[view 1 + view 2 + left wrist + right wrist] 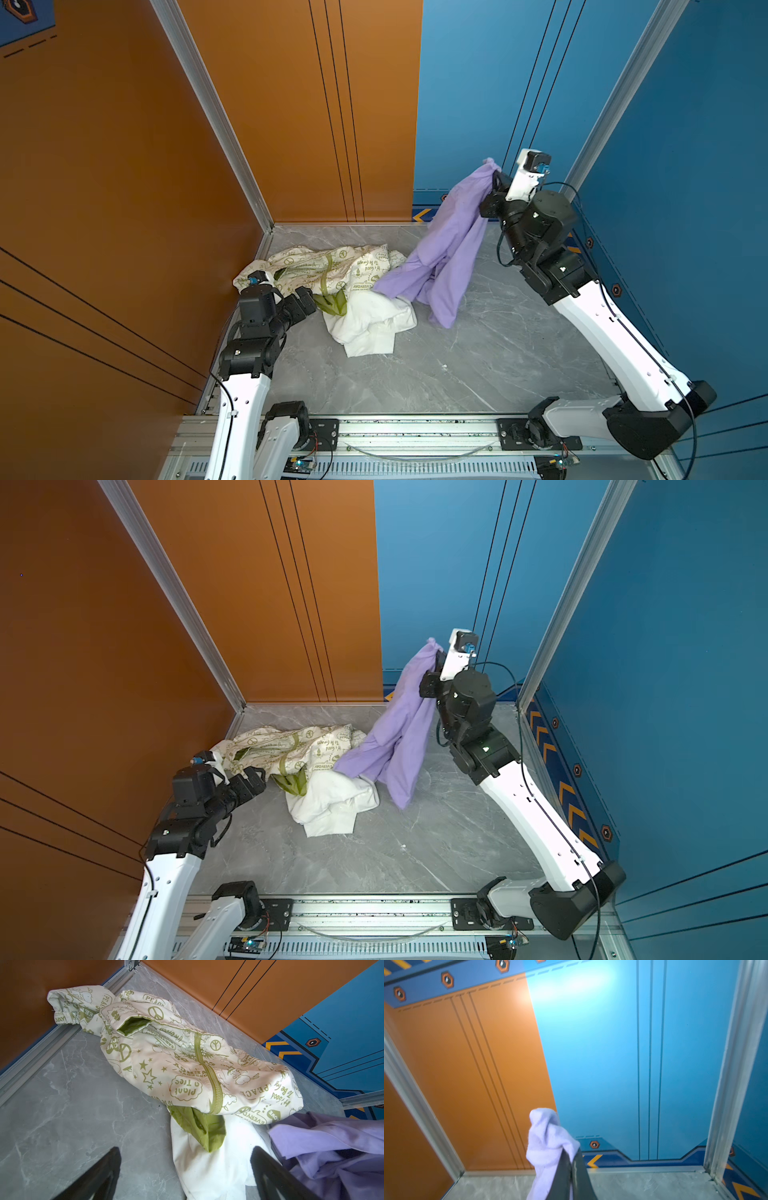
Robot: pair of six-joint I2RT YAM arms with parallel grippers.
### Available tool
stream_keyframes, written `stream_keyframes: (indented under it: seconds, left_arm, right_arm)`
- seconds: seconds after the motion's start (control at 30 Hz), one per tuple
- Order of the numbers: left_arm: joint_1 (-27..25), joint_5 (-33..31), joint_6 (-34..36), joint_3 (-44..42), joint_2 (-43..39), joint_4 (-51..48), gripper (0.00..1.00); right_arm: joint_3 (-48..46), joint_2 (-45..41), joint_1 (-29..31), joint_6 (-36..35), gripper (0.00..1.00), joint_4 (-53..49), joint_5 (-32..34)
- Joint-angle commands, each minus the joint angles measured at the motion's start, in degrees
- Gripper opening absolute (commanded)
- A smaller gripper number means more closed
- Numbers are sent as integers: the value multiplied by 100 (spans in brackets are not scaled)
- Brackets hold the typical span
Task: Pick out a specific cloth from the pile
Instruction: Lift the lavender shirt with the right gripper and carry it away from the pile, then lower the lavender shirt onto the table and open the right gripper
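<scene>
Because the right gripper (496,179) is clamped shut on a bunched corner of the cloth (444,249), the lavender garment hangs from it high above the table (457,374), near the blue back wall. Its long folds drape down and leftward. The lowest flap lies against the white cloth (374,328) at the edge of the pile (332,266), so I judge it not yet fully clear. I cannot tell whether the hanging tail touches the table.

The left gripper (305,298) hovers low beside the cream printed cloth (307,264) with its jaws spread wide and nothing between them.

The lavender fabric looks light, limp and thin (it folds into soft pleats under its own weight), so it should carry easily but swing and trail. A pinch on a gathered edge or corner, as seen in the right wrist view, seems the sensible hold. The wad above the fingers gives bulk for the pads to bite. A single smooth layer could slide out, and the trailing flap may drag the white cloth along if the two catch on each other.
</scene>
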Motion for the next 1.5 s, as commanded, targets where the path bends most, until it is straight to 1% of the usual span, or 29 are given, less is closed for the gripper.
stream_keyframes:
  seconds: [0.0,0.07,0.17,0.27,0.4,0.47,0.53,0.73,0.8,0.9,1.07,1.33,1.47]
  left_arm:
    - [36,135,-65,-7,-58,100,98]
    - [36,155,-79,-21,-58,102,98]
    - [38,175,-90,-31,-80,95,98]
    - [40,188,-101,-44,-114,100,98]
    - [33,197,-92,-56,-118,102,98]
    - [32,211,-96,-65,-119,102,98]
    - [32,212,-97,-59,-134,101,98]
    - [32,222,-92,-96,-153,133,98]
    - [26,227,-112,-102,-163,146,98]
    - [28,240,-128,-116,-181,142,98]
    - [31,254,-122,-122,-198,147,98]
    - [19,273,-144,-162,-185,200,98]
    - [11,276,-141,-166,-167,233,98]
  right_arm:
    - [847,214,-558,154,0,248,-500]
    - [1499,525,-920,314,0,116,-733]
    - [2546,1170,-1487,761,0,-235,-1138]
    - [3387,1775,-1810,1105,0,-516,-1527]
    - [4213,2469,-2085,1448,0,-876,-1987]
    - [4424,2719,-2200,1639,0,-1066,-2229]
    - [4427,2842,-2252,1761,0,-1186,-2402]
    - [4412,3021,-2252,1794,0,-1547,-2869]
    - [4332,2994,-2252,1718,0,-1605,-2866]
    - [3927,2809,-2261,1402,0,-1622,-2709]
    - [2662,2265,-2309,779,0,-1634,-2357]
    - [422,1184,-2604,67,0,-1638,-1235]
    - [-358,838,-2818,-199,0,-1717,-687]
